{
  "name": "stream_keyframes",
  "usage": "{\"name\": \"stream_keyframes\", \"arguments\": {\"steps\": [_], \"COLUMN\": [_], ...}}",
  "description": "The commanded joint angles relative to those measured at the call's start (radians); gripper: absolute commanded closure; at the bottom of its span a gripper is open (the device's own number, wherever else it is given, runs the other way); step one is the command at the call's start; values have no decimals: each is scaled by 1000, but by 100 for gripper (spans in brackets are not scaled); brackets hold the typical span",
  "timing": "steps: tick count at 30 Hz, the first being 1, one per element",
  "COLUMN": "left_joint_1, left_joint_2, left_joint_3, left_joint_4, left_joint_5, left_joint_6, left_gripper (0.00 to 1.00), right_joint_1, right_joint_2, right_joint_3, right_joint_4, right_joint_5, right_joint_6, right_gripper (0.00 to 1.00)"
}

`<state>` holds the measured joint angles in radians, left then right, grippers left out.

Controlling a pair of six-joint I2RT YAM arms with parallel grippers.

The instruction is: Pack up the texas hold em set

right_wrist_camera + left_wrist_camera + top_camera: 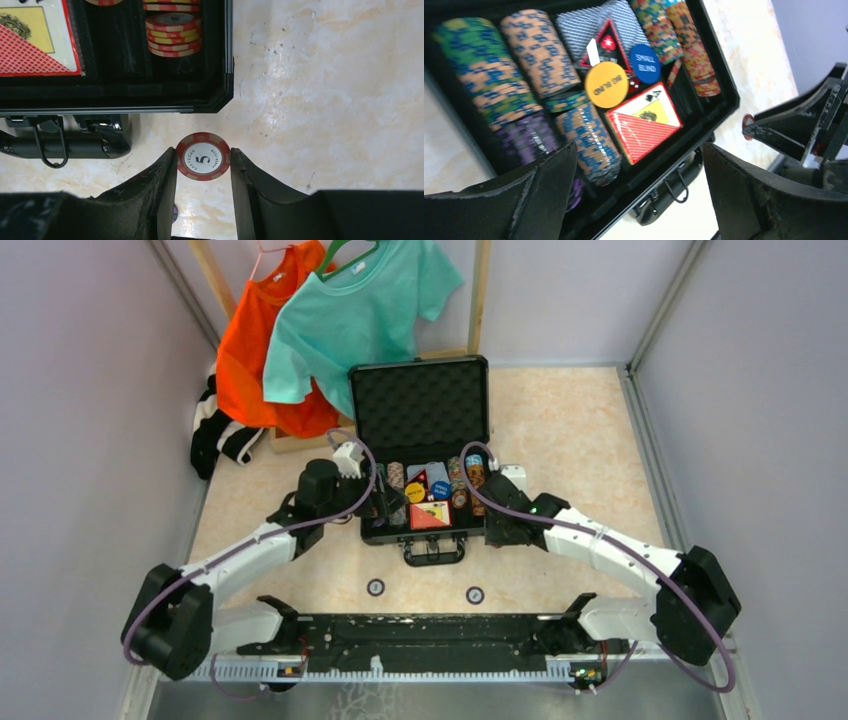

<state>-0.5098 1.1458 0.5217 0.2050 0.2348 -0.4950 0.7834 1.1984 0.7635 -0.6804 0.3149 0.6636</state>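
Marbled bench [570, 440]: briefcase [420, 400] mostly filled; right jaws seemingly clamp a red chip [203, 159], left jaws apart; two stray chips [375, 587] remain.

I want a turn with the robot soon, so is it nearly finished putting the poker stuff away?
Nearly. Done: rows of chips, the red card box, the yellow button and the blue button sit in the case. In hand: the right jaws pinch a red chip just outside it. Left: that chip, two loose round pieces that may be chips, then shutting the lid.
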Motion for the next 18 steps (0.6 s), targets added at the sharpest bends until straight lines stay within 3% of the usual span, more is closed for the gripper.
{"name": "stream_keyframes", "arguments": {"steps": [1,18], "left_joint_1": [-21,-36], "left_joint_2": [80,384], "left_joint_3": [81,356], "left_joint_4": [55,-60], "left_joint_5": [210,584], "left_joint_6": [-47,-127], "left_gripper": [1,6], "right_joint_1": [13,44], "right_joint_2": [-19,78], "right_joint_3": [80,214], "right_joint_4": [23,140], "right_joint_5": [28,-17], "right_joint_6": [-48,-173], "right_gripper": [61,59]}}
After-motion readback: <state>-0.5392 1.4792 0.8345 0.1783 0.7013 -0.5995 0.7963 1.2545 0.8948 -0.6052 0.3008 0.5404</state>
